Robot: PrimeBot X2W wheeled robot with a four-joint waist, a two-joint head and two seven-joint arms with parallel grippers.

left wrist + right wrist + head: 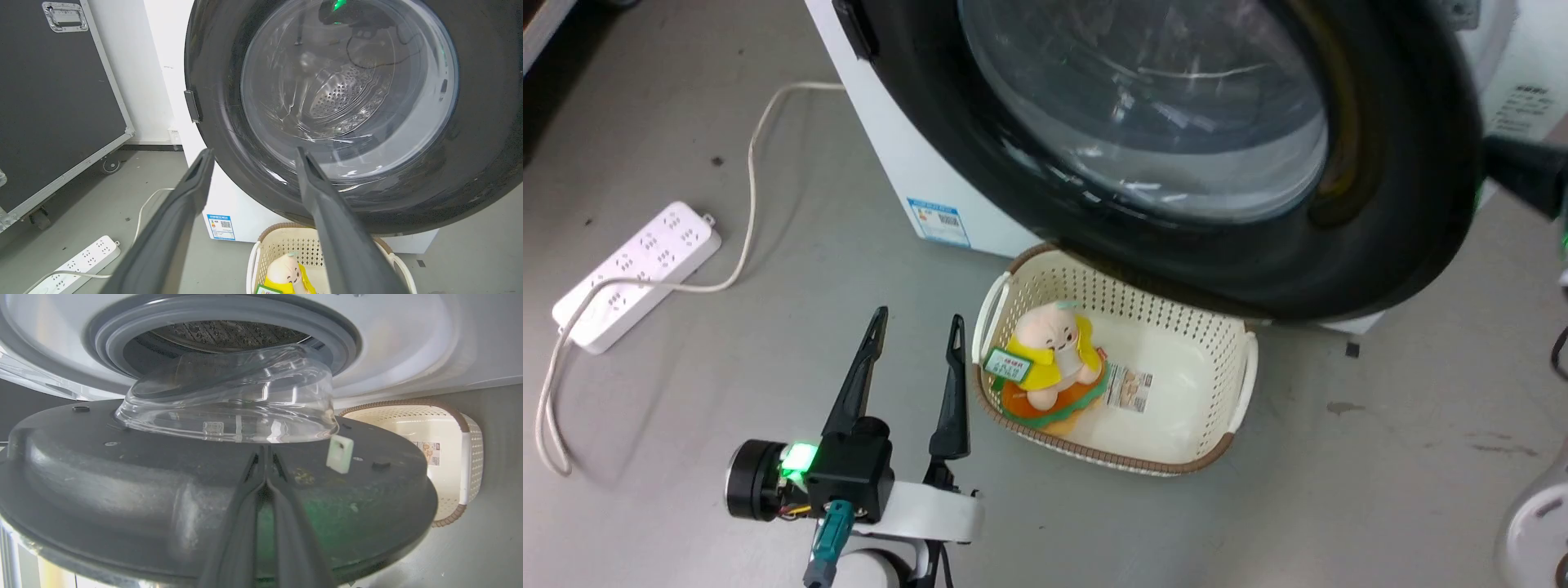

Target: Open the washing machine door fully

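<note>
- Head view: the washing machine door point(1405, 245) stands partly swung out from the white washing machine point(890, 155). Its glossy black ring and clear glass bowl hang over the far end of a cream perforated basket point(1245, 384) on the grey floor.
- A plush toy point(1054, 359) in a yellow top sits in the basket's left half.
- The left pincer point(918, 315) is low at the left, just beside the basket. Its two dark fingers are spread apart with nothing between them.
- A dark piece of the right arm point(1527, 173) meets the door's right rim; its fingers are hidden behind the door.
- A white power strip point(637, 273) lies on the floor well to the left, with its cord running toward the machine.
- Left wrist view: the left pincer point(254, 150) points at the door point(212, 122) with its fingers wide apart, holding nothing.
- The perforated steel drum point(339, 94) shows through the glass.
- Below are the basket point(286, 245) with the toy point(286, 273), the power strip point(81, 261) and, at the left, a black flight case point(53, 102) on castors.
- Right wrist view: the right pincer point(264, 451) lies along the door's dark inner face point(102, 477), its fingers drawn together at the tips, just below the glass bowl point(229, 404).
- Whether the fingers touch the door cannot be told.
- A small white latch point(340, 454) juts from the door near the fingertips.
- Beyond the bowl is the grey rubber ring point(122, 339) of the drum opening, clear of the door.
- The basket point(466, 457) shows past the door's edge.
</note>
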